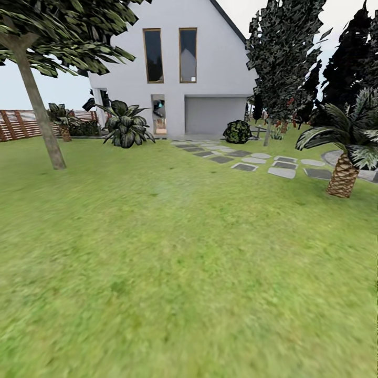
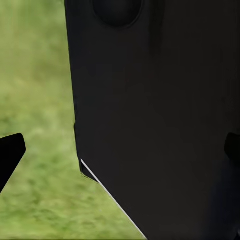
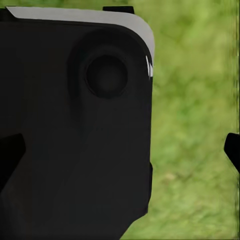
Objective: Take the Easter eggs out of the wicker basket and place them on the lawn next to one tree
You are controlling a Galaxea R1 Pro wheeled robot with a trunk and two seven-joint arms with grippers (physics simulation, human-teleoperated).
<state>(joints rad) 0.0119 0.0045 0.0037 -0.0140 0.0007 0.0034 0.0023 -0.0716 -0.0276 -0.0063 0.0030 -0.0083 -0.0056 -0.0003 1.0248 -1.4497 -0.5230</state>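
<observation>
Ahead, tree (image 1: 39,113) on lawn (image 1: 173,273); both claws wide, empty, over grass.

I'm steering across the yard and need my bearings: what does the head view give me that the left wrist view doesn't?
Head view alone: a white house, a stepping-stone path, a slanted-trunk tree, a small palm and a slatted fence. Left wrist view alone: a large black robot body panel close up, with dark fingertips at the edges. Both show the lawn.

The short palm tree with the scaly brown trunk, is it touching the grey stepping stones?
Apart: in the head view, green lawn separates the palm trunk from the nearest stone.
</observation>
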